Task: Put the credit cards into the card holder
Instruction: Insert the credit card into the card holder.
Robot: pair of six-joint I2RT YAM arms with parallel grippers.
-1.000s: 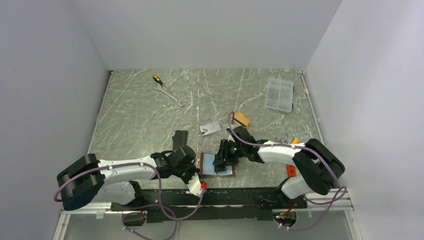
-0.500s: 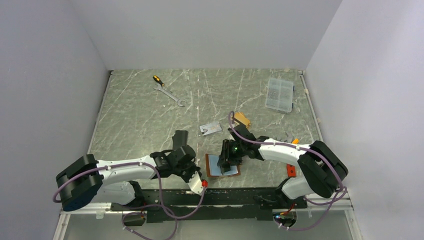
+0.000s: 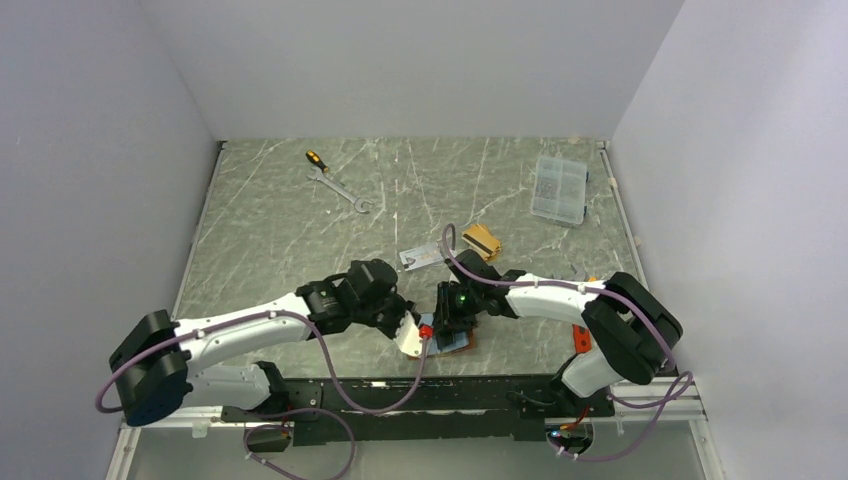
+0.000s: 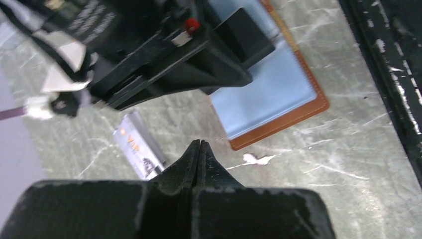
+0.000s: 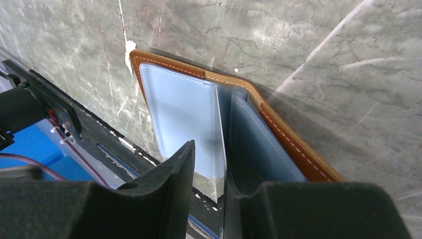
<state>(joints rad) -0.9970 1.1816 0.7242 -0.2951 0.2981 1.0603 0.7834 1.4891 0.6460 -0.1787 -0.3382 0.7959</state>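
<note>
The card holder lies open near the front edge, tan-brown with pale blue sleeves, and also shows in the left wrist view and the right wrist view. My right gripper is open over it, with a raised clear sleeve leaf standing between the jaws against the right finger. My left gripper is shut and empty, just left of the holder's corner. A silver-grey credit card lies on the table behind and also shows in the left wrist view. A gold-orange credit card lies farther right.
A wrench and a small screwdriver lie at the back left. A clear plastic box sits at the back right. A black rail runs along the front edge, close to the holder. White walls enclose the table.
My left arm has swung up and right, from the front left to the holder's left side, covering the black pouch. My right gripper and the holder have hardly moved.
</note>
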